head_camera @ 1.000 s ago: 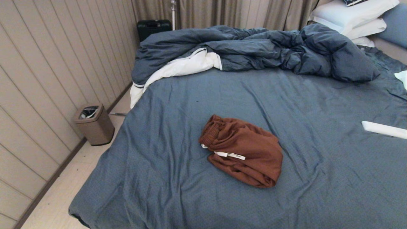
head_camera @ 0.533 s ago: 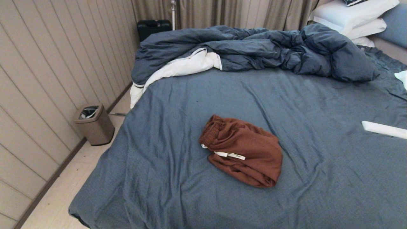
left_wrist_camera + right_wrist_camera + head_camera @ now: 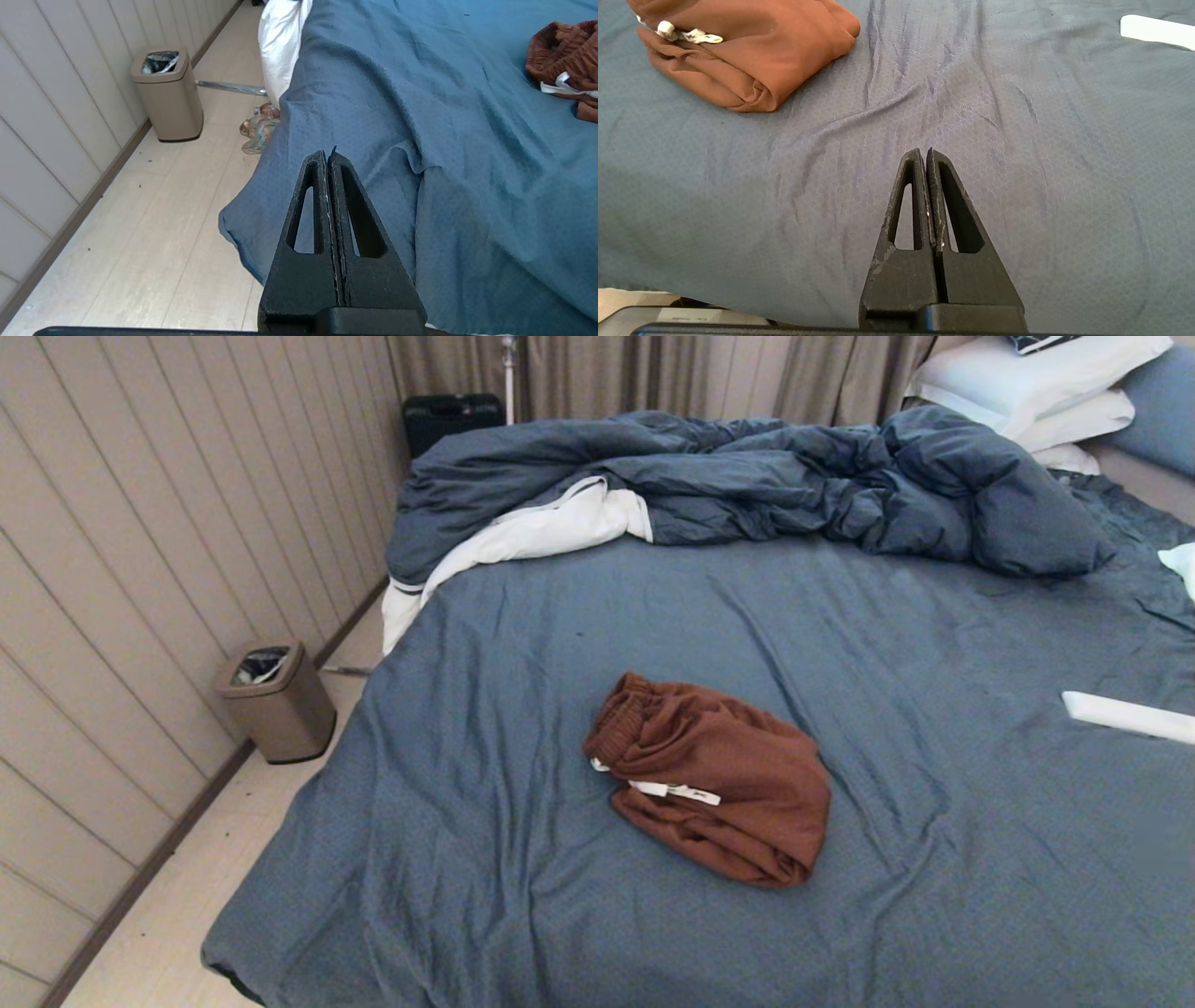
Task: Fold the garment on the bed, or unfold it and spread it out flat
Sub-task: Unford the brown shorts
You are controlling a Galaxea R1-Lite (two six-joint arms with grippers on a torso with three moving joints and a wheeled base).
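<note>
Trash bin (image 3: 277,702) on the floor by the wall panels, off the bed's left edge; also seen from the left wrist (image 3: 167,95). Left end effector (image 3: 328,156) hangs over the near left corner of the bed (image 3: 420,116), fingers pressed together, nothing between them. From that wrist view the shorts (image 3: 563,70) sit well apart from the tips, farther in on the sheet, no contact. Head view: neither arm shows; shorts (image 3: 714,779) lie bunched in a folded heap near the middle of the bed (image 3: 523,728), gathered waistband toward the left, white drawstring (image 3: 674,791) across the front. Rumpled blue duvet (image 3: 747,485) with white lining is piled along the far side, pillows (image 3: 1036,387) at far right. Right end effector (image 3: 926,154) hovers just above bare sheet at the near edge of the bed (image 3: 1017,140), fingers closed tight, empty. Shorts (image 3: 747,51) are apart from its tips, ahead and off to one side, folded edge facing it, drawstring knot (image 3: 665,29) visible. Flat white object (image 3: 1125,716) lies on the sheet at far right, also seen from the right wrist (image 3: 1155,30); cannot tell what it is.
</note>
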